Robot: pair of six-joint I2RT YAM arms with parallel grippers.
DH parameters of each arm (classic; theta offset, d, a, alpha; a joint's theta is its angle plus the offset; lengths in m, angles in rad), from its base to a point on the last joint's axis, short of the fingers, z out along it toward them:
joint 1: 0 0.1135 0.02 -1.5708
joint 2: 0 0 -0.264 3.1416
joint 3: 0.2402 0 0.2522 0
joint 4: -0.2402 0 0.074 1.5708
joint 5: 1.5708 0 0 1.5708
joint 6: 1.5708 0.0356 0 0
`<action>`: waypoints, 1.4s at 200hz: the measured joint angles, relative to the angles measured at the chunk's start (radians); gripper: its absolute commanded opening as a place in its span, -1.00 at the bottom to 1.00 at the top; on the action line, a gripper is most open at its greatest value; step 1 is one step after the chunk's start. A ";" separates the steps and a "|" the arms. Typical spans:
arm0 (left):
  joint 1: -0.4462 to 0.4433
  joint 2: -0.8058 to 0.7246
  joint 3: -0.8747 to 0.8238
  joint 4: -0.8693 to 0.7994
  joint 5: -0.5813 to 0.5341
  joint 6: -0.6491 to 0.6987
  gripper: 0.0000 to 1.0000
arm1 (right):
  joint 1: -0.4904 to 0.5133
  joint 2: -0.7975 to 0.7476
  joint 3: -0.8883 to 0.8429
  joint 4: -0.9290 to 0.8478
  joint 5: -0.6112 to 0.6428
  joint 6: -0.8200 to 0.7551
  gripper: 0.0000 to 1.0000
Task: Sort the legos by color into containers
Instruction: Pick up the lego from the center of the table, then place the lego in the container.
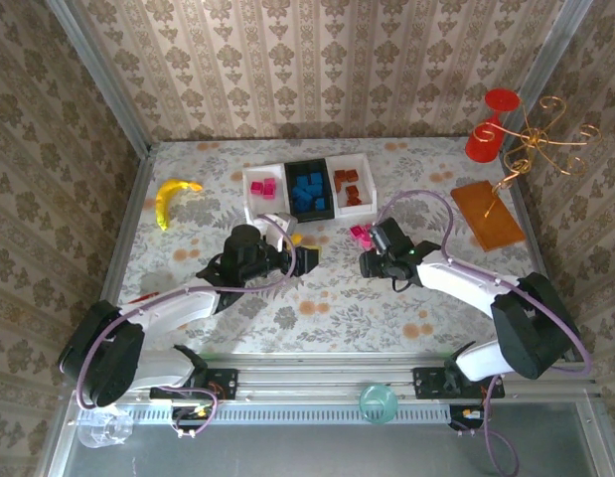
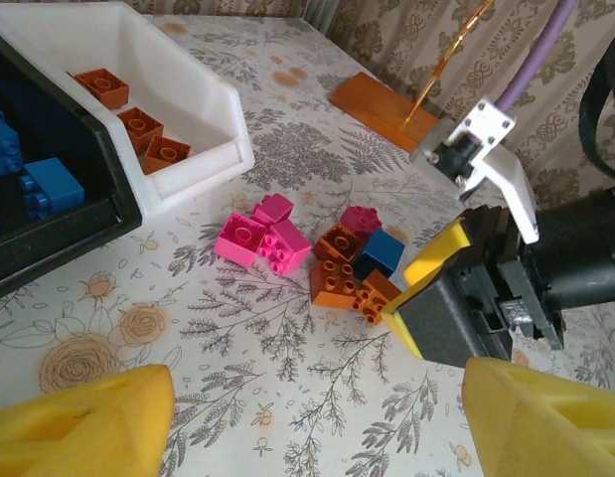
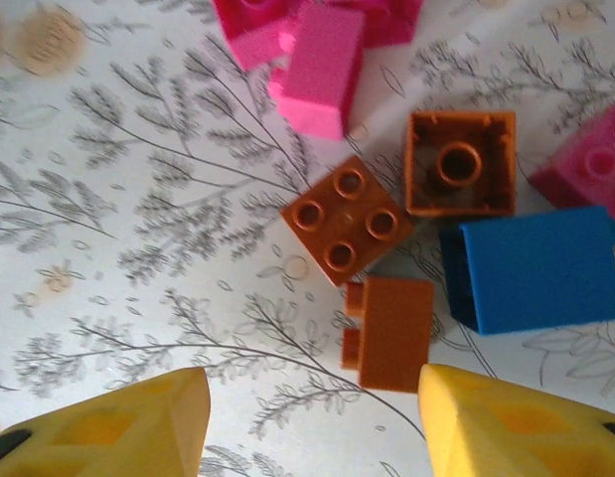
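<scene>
Beige damask wallpaper panels [image 1: 317, 60] box in three sides, aluminium posts [image 1: 93, 68] in the corners, and the tabletop [image 1: 327, 328] has a faded floral print. Soft, even light.

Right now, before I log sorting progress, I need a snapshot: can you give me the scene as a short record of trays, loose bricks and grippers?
pink store: white tray, holds pink bricks
blue store: black tray, holds blue bricks
brown store: second white tray, holds brown bricks
unsorted: loose pile on the table near the second white tray, pink, brown and blue mixed
left gripper: open, empty, facing the pile
right gripper: closing, empty, over the pile
aside: banana, orange plate
</scene>
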 measured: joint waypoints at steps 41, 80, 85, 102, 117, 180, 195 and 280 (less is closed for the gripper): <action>0.000 -0.003 0.000 -0.002 -0.003 0.000 0.55 | 0.000 0.021 -0.029 0.013 0.050 0.008 0.08; 0.000 -0.007 0.000 -0.003 -0.012 0.000 0.55 | 0.000 0.106 -0.027 0.064 0.063 0.005 -0.10; 0.000 -0.007 0.000 -0.004 -0.013 0.000 0.55 | 0.000 0.118 -0.026 0.066 0.067 0.004 -0.13; 0.000 -0.007 0.000 -0.010 -0.015 0.000 0.55 | 0.000 0.152 -0.017 0.080 0.080 0.000 -0.20; 0.000 -0.007 0.000 -0.013 -0.018 0.000 0.55 | 0.000 0.167 -0.013 0.092 0.083 -0.002 -0.26; 0.000 -0.009 0.000 -0.020 -0.032 0.000 0.55 | 0.000 0.153 -0.009 0.114 0.075 -0.019 -0.44; 0.000 -0.011 -0.001 -0.024 -0.043 0.001 0.55 | 0.000 0.089 -0.014 0.110 0.056 -0.019 -0.44; 0.024 -0.095 -0.010 -0.035 -0.106 0.001 0.56 | -0.103 0.126 0.247 0.268 -0.040 -0.018 -0.45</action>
